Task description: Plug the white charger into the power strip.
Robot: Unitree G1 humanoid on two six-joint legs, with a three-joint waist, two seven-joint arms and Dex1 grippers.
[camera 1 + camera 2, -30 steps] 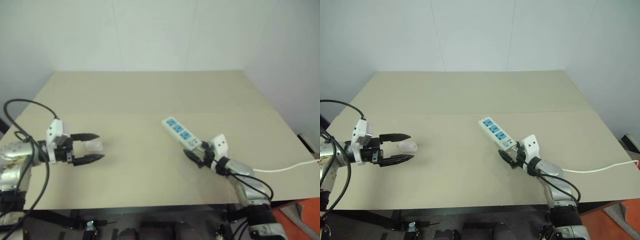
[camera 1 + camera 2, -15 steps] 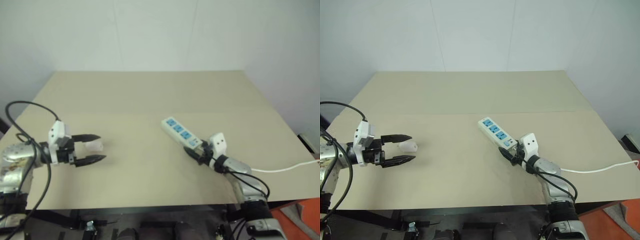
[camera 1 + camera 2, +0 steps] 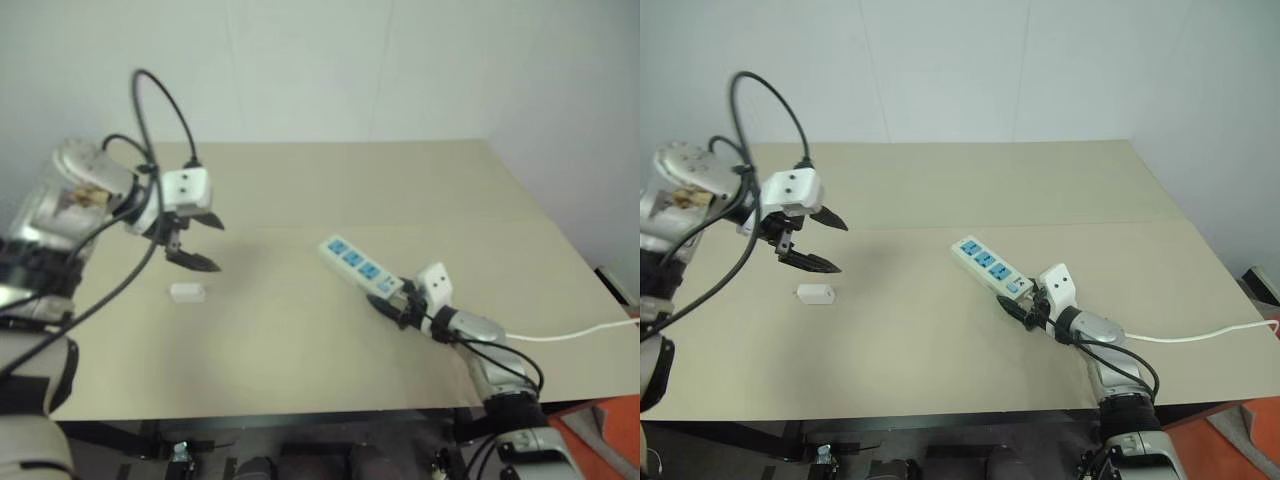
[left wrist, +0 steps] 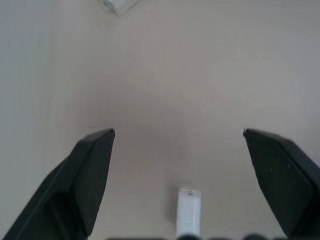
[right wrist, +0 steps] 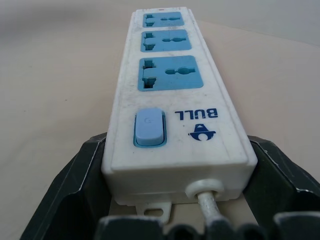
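Left gripper [image 3: 812,240], spread wide, hangs above the charger [image 3: 815,293] lying left on the table [image 3: 940,180], and should drop straight over it and pinch its sides while the right gripper [image 5: 175,200] clasps the strip [image 3: 990,265].

Bare desk [image 3: 910,300] is seen between the white charger [image 3: 814,293] and the power strip [image 3: 992,266], which lie well apart. The charger is overhung by the left gripper [image 3: 820,242], jaws spread wide. The strip's cord end is flanked by the right gripper [image 3: 1025,308].
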